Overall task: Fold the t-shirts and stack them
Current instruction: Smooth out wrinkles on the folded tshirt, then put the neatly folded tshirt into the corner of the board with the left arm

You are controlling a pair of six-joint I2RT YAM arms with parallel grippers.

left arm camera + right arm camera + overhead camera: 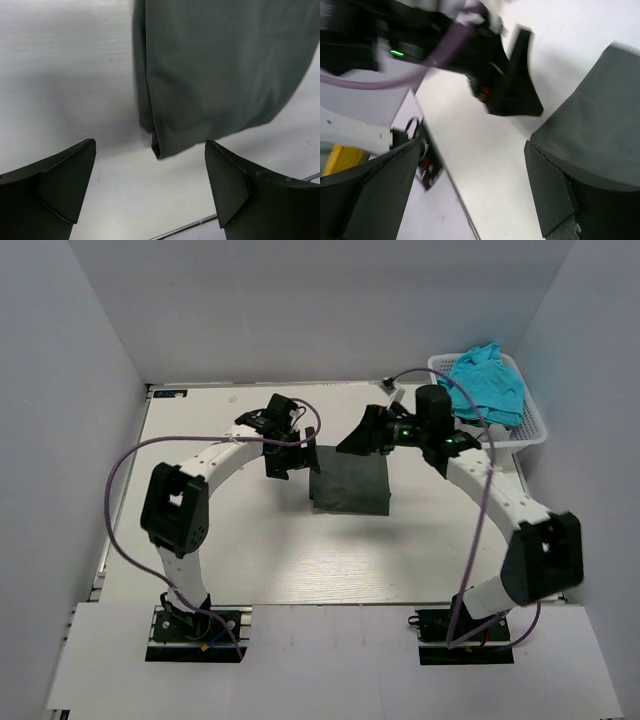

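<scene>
1. Evidently, the charcoal t-shirt (pixel 350 485) lies folded into a compact rectangle on the white table (pixel 230 540), between the two arm ends. The turquoise t-shirts (pixel 487 385) are heaped in the lattice basket (pixel 530 425), well apart from it toward the far right.
2. The left gripper (pixel 150 144) sits at the charcoal shirt's left edge with its jaws spread wide and nothing between them. A broad stretch of the shirt shows beyond the tips. The right gripper (pixel 470 145) is high above the shirt's far edge, likewise parted and empty.
3. The fold could come undone. The stacked layers along the shirt's left edge are loose, so a finger (pixel 60 185) brushing sideways, or pinching only the top layer, would likely peel it open.
4. The two grippers stand near each other across the shirt. If both reach inward at once, they may knock together or drag the cloth in opposite directions and skew the rectangle.
5. The turquoise heap looks tangled. Lifting one shirt could pull up another or catch it on the basket's lattice, and a new shirt dropped carelessly onto the charcoal one would probably shove it askew.
6. The charcoal shirt is matte, soft cotton, limp and thin, with gentle creases and a doubled hem at its edge. The turquoise cloth is crumpled and draped over the basket rim. The basket is rigid white plastic, the table is smooth and slippery-looking, and the fingers are hard, dark wedges.
</scene>
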